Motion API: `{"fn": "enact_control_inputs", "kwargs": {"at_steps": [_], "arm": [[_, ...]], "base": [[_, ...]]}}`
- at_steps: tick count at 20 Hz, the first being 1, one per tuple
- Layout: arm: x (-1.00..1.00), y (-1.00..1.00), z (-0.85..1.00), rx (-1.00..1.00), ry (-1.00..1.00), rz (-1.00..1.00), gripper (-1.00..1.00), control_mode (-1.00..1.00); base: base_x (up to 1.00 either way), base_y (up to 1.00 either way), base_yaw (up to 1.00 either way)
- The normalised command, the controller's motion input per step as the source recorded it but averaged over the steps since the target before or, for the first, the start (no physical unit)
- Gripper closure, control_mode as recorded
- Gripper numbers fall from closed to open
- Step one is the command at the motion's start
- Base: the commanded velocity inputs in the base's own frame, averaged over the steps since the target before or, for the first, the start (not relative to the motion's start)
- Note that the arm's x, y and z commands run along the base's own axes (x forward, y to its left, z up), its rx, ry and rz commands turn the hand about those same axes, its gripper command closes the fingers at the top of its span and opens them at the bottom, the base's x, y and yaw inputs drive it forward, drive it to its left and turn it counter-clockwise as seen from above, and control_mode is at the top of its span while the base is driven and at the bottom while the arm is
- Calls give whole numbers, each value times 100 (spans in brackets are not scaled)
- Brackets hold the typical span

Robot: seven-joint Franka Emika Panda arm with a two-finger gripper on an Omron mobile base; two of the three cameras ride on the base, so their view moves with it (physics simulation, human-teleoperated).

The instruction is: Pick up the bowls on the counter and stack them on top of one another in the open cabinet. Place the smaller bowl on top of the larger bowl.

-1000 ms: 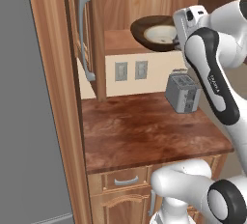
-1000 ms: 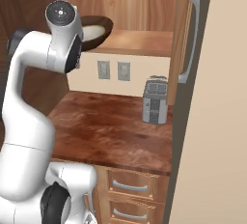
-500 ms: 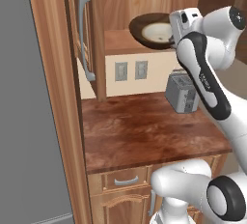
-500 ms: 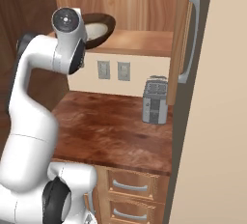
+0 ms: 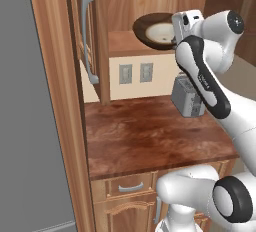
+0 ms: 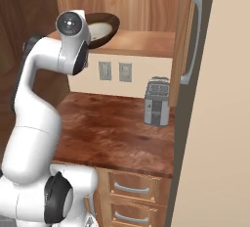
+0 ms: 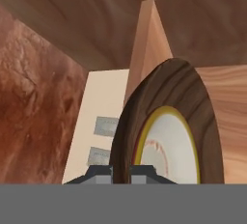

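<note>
Wide dark brown wood-grain bowl (image 5: 150, 30), small cream-white bowl (image 5: 161, 32) nested inside: at wooden cabinet shelf (image 6: 141, 42) edge, tilted. Fingers (image 7: 120, 172): narrow, pinching brown bowl's rim. Grey toaster (image 6: 157, 102): counter (image 5: 150, 136), right.

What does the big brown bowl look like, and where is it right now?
The larger bowl is wide, shallow and dark brown with wood grain. It sits at the front edge of the open cabinet's shelf, tipped up rather than flat. The smaller bowl, cream-white with a yellow rim, lies inside it. In the hand view the gripper is shut on the brown bowl's rim, with its two dark tips on either side of the edge.
</note>
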Motion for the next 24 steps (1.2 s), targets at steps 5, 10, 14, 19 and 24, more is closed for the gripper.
{"fn": "enact_control_inputs", "kwargs": {"at_steps": [5,10,14,19,24], "arm": [[27,0,0,0,0,-3,100,-100],[31,0,0,0,0,-3,100,-100],[29,0,0,1,0,-2,100,-100],[28,0,0,3,0,-2,100,-100],[29,0,-1,4,0,-2,100,-100]], "base": [[0,0,0],[0,0,0],[0,0,0],[0,0,0],[0,0,0]]}}
